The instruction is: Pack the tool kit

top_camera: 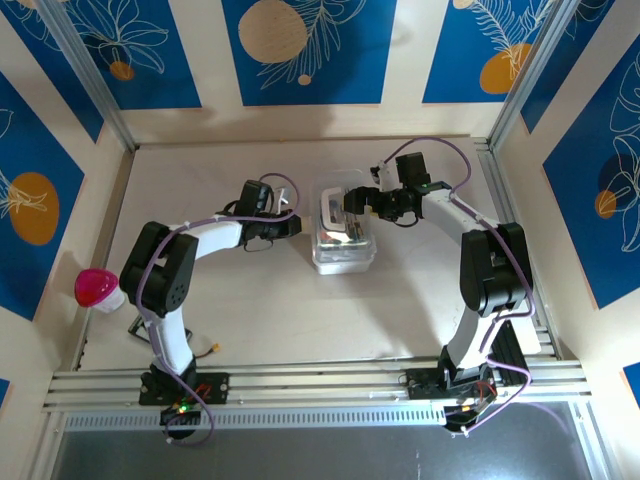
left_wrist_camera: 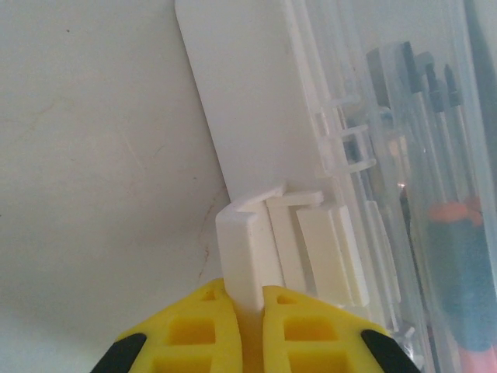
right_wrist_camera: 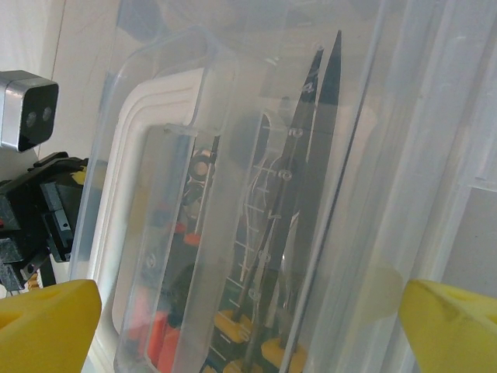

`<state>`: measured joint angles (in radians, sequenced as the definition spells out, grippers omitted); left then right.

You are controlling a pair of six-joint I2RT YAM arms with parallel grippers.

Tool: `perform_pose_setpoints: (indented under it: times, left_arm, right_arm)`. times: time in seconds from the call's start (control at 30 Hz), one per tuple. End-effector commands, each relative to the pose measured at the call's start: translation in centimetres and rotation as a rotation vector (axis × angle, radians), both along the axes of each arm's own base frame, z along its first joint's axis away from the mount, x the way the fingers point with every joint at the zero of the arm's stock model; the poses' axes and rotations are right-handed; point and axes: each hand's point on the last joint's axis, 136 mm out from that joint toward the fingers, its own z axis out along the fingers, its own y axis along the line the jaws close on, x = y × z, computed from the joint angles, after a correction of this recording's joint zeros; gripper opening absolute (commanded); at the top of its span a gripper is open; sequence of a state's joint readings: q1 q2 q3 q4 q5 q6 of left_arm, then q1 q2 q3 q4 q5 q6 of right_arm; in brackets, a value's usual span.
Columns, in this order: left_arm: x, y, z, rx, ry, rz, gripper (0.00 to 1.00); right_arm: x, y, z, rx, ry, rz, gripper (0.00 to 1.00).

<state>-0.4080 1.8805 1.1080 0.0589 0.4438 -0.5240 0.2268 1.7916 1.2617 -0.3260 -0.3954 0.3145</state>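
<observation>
Pinching the white latch tab [left_wrist_camera: 239, 249] at the case's 9 o'clock edge, the left gripper [left_wrist_camera: 248, 299] was clenched on it, with a yellow finger [left_wrist_camera: 198, 330] on either side. The tool kit [top_camera: 343, 238], a clear hinged case, lay mid-table between the arms, its long axis running 12 to 6 o'clock in the overhead view. The right gripper [top_camera: 358, 205] stood at the case's 1 o'clock, jaws spread wide and straddling the clear plastic; whether its pads touched could not be told. Yellow-handled pliers [right_wrist_camera: 291, 210] and an orange-collared screwdriver [left_wrist_camera: 462, 256] showed through the wall. Both arms were about equally near. The next move probably turned on the left one, since the latch lay directly between its jaws.
</observation>
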Motion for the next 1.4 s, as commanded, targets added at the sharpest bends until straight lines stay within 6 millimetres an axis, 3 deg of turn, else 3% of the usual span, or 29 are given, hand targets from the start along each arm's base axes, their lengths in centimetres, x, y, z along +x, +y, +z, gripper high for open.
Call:
perform_pose_setpoints:
  times: [0.0, 0.93, 1.17, 1.37]
  left_arm:
    - [1.1, 0.3, 2.9, 0.003, -0.09, -0.012, 0.0]
    - [1.1, 3.2, 3.9, 0.237, -0.118, 0.008, 0.0]
    - [0.9, 1.6, 4.4, 0.159, -0.136, -0.035, 0.26]
    - [0.4, 0.1, 4.4, 0.118, -0.136, -0.074, 0.29]
  right_arm:
    - [-4.0, 1.7, -3.2, 0.029, 0.19, 0.077, 0.99]
    - [-4.1, 2.0, -3.7, 0.03, 0.201, 0.082, 0.99]
    - [-4.1, 2.1, -3.8, 0.031, 0.204, 0.086, 0.99]
    - [-4.2, 2.2, -3.8, 0.033, 0.206, 0.09, 0.99]
